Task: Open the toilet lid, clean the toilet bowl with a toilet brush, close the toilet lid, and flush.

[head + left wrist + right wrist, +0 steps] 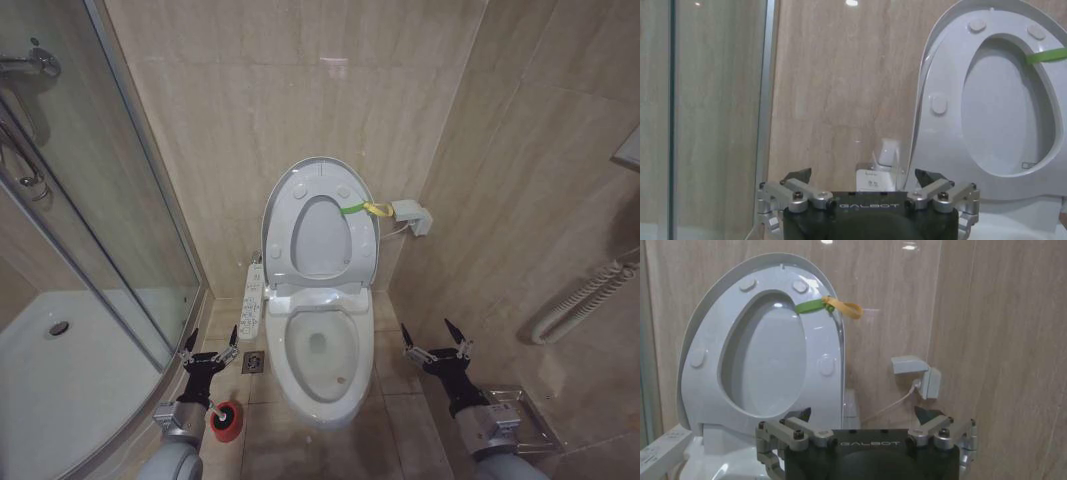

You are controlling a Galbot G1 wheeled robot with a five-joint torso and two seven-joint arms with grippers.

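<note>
Standing raised, toilet lid (318,215) | both pincers – left (210,349), right (436,341) – spread, holding nothing | toilet brush (224,420) by left arm

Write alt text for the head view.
Toilet bowl stands uncovered, toilet lid raised upright against the tiled wall. Left gripper and right gripper flank the bowl, jaws open; toilet brush sits in its red base below the left arm.

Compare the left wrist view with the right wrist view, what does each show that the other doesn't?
Left wrist view alone: the glass shower wall and the left tool, open. Right wrist view alone: the yellow loop of the strap, a grey wall box with its cable, and the right tool, open. Both: the raised toilet lid with the seat ring against it, and the tiled wall.
</note>
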